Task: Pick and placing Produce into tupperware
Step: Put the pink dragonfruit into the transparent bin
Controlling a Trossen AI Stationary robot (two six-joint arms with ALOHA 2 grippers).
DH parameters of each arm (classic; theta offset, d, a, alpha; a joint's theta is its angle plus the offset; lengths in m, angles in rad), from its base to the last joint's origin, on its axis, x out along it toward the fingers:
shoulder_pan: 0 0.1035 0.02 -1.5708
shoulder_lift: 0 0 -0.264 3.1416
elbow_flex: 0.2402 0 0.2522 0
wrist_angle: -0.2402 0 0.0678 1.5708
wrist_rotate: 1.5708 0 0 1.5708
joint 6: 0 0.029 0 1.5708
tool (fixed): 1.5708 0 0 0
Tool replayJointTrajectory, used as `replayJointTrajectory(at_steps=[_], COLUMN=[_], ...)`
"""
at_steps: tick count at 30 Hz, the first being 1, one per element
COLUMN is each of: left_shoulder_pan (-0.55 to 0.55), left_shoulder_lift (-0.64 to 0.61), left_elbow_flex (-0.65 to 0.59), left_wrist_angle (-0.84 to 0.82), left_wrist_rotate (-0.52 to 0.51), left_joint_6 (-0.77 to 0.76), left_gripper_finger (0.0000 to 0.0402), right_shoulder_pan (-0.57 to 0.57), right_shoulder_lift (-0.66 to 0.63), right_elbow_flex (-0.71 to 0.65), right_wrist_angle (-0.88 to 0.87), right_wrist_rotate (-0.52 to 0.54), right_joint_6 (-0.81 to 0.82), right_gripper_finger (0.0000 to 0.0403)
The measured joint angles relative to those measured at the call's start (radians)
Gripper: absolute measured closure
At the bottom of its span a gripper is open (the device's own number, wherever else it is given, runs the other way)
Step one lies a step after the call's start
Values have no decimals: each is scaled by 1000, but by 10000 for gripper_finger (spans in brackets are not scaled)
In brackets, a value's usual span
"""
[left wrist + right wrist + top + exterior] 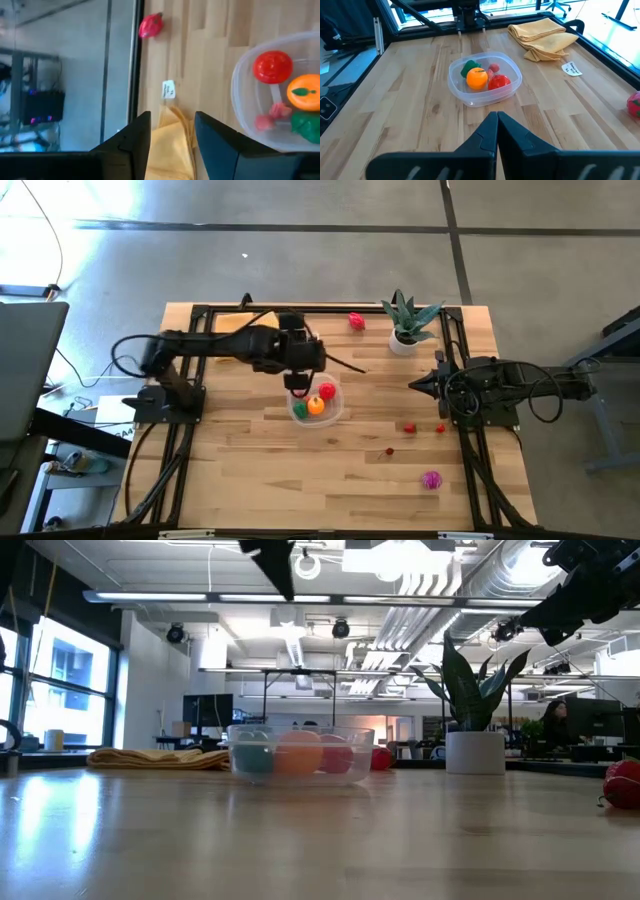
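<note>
Holding four toy pieces already, the clear shallow plastic tupperware with rounded corners (318, 404) sat near the middle of the pale wooden bench (250, 470): a round orange fruit (477, 78), a red tomato-like piece (499, 81), a green piece (469, 66) and a small pinkish-red piece (493, 67) lay inside it. The left gripper (299, 387) hung above the container's rim, its jaws a little apart and pinching nothing in the left wrist view, so the step in hand looked like the end of a drop-off. The right gripper (416, 384) waited at the bench's right side, jaws pressed together and empty. Loose produce was left: a red fruit (356, 321) at the far edge, two small red pieces (409, 427) and a tiny dark red one (390, 450) to the container's right, and a spiky magenta ball (431, 479) toward the near right corner. The next move likely called for an arm to travel to one of these and spread its jaws over it. Only the high view showed all the stragglers; the right wrist view counted the container's contents best; the folded yellow cloth (543, 33) and a small white tag (571, 68) showed there, while the spiky green potted plant (473, 705) stood clearest in the low view.
</note>
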Motion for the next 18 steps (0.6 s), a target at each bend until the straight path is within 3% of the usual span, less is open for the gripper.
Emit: replayJointTrajectory(at_steps=[5, 10, 13, 18], left_shoulder_pan=[2, 0, -10, -13], left_shoulder_lift=[-211, -525, -700, -958], left_elbow_flex=[-371, -711, -897, -1132], left_wrist_angle=[364, 682, 795, 843], left_wrist_rotate=[77, 192, 267, 406], left_joint_6=[69, 134, 139, 121], left_gripper_finger=[279, 282, 282, 282], right_shoulder_pan=[0, 0, 0, 0], right_shoulder_lift=[0, 0, 0, 0], right_elbow_flex=[0, 0, 0, 0], right_wrist_angle=[1, -1, 0, 0], right_wrist_rotate=[1, 0, 0, 0], right_joint_6=[0, 0, 0, 0], right_gripper_finger=[402, 402, 402, 402])
